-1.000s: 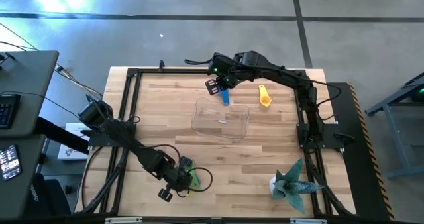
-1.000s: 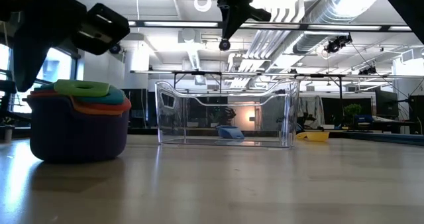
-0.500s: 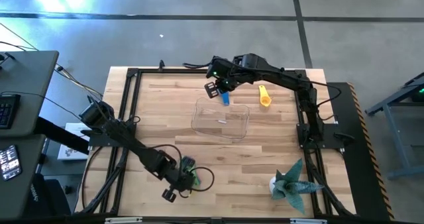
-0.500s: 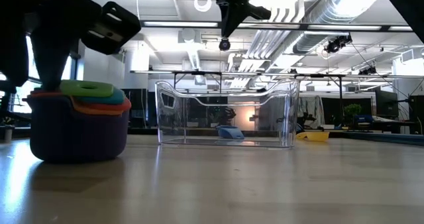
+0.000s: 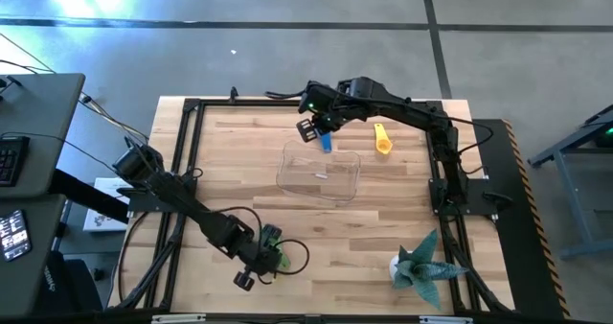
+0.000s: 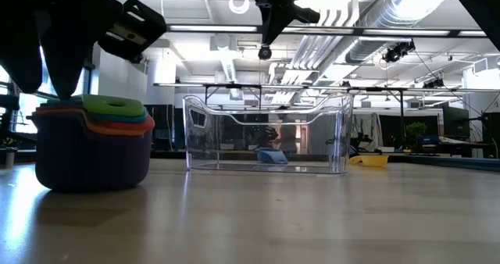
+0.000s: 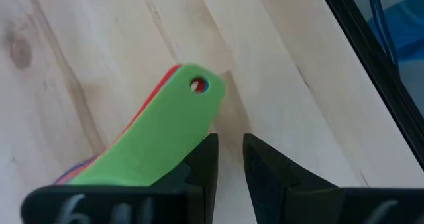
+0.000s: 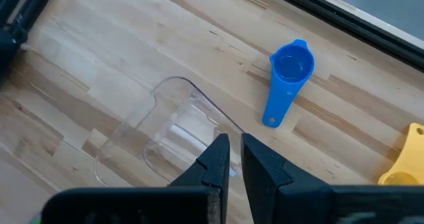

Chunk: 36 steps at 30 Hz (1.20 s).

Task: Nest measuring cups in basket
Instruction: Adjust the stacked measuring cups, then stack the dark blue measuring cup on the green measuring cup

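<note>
Plastic measuring cups (image 5: 277,258), nested near the table's (image 5: 383,219) front edge beside my left gripper (image 5: 251,272), look light, stiff and slippery, so I'd pinch the handles; both grippers look nearly closed on nothing, the right gripper (image 5: 310,128) above the basket's (image 5: 319,172) far rim.

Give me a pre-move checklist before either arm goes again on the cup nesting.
1. Basket upright mid-table, nothing in it: ok.
2. Blue cup in basket: not ok, it lies on the table beside it.
3. Yellow cup in basket: not ok, also outside.
4. Nested stack with green cup on top: ok, upright near the front edge.
5. Left gripper slightly open beside the green handle, gripping nothing: ok.
6. Right gripper shut, empty, above the basket's rim: ok.
</note>
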Available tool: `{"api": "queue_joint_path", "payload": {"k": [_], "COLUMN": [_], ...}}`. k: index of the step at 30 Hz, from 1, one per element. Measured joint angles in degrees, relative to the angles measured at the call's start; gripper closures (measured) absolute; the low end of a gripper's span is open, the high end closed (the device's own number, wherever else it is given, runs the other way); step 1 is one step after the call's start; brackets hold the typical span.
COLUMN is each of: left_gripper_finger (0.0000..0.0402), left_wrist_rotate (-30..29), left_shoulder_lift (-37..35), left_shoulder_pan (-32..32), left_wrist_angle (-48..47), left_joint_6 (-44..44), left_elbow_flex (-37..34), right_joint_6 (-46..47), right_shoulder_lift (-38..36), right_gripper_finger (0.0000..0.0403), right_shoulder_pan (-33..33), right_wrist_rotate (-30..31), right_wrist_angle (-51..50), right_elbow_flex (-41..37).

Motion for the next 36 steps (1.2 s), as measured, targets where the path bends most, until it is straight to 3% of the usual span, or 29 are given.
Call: {"api": "queue_joint_path", "payload": {"k": [9, 16, 24, 31, 36], "left_gripper_finger": [0.0342, 0.0342, 0.0342, 0.0342, 0.0342], "left_wrist_rotate": [-5.1, -9.1, -9.8, -13.1, -13.1], "left_shoulder_lift": [-8.0, -15.4, -23.1, -26.9, -27.3], "left_shoulder_pan": [2.9, 9.7, 19.8, 29.3, 36.1], "left_wrist_angle": [-7.7, -13.4, -18.9, -19.5, -20.2], "left_joint_6": [0.1, 2.1, 5.5, 11.4, 13.6], "left_elbow_flex": [0.0, 0.0, 0.0, 0.0, 0.0], "right_joint_6": [-2.2, -10.4, -21.2, -26.0, -29.0], "right_shoulder_lift": [0.0, 0.0, 0.0, 0.0, 0.1], "right_gripper_finger": [0.0372, 0.0372, 0.0372, 0.0371, 0.0353], "right_shoulder_pan": [-1.0, -4.6, -11.3, -17.2, -20.5], "right_wrist_rotate": [-1.1, -8.5, -19.1, -20.4, -16.5], "right_wrist_angle": [-3.7, -4.1, -3.4, 0.7, 4.7], "right_elbow_flex": [0.0, 0.0, 0.0, 0.0, 0.0]}}
